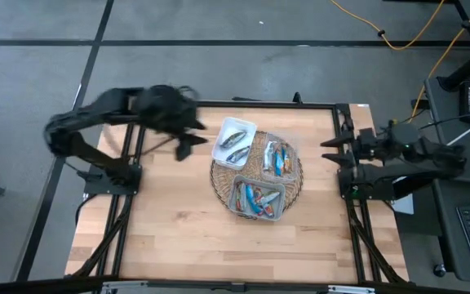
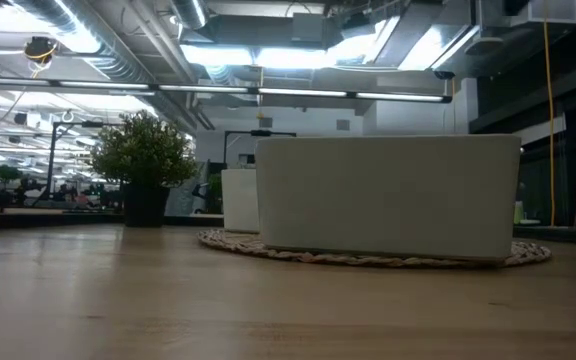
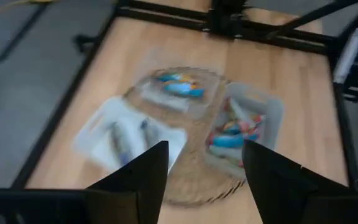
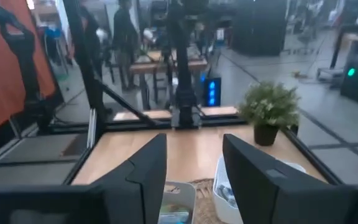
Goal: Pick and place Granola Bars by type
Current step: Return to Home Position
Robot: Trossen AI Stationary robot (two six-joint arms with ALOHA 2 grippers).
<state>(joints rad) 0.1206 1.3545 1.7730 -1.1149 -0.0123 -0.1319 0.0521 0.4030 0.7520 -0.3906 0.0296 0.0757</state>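
Over the surface (image 1: 170, 237), draw your left arm (image 1: 96, 114) back high, clear of the woven mat (image 1: 219, 184) and its bins (image 1: 221, 135); the Granola Bars (image 1: 259, 198) lie inside them; the left end effector (image 1: 189, 140) gapes half open, empty; the right end effector (image 1: 331, 151), likewise spread, waits at the right edge.

One camera hangs overhead, looking straight down from far enough to take in the whole worktop (image 1: 178, 229) with the woven mat (image 1: 219, 186) at its middle. Another sits at worktop height, so near the mat that one bin (image 2: 388, 195) fills the middle of its picture, the room behind. The left wrist camera looks steeply down through the parted left pincer (image 3: 204, 155) onto that same mat and its bins (image 3: 95, 134), whereas the right wrist camera looks nearly level past the right pincer (image 4: 194, 146) across the worktop into the room, sharing the potted plant (image 4: 271, 109) with the low view.
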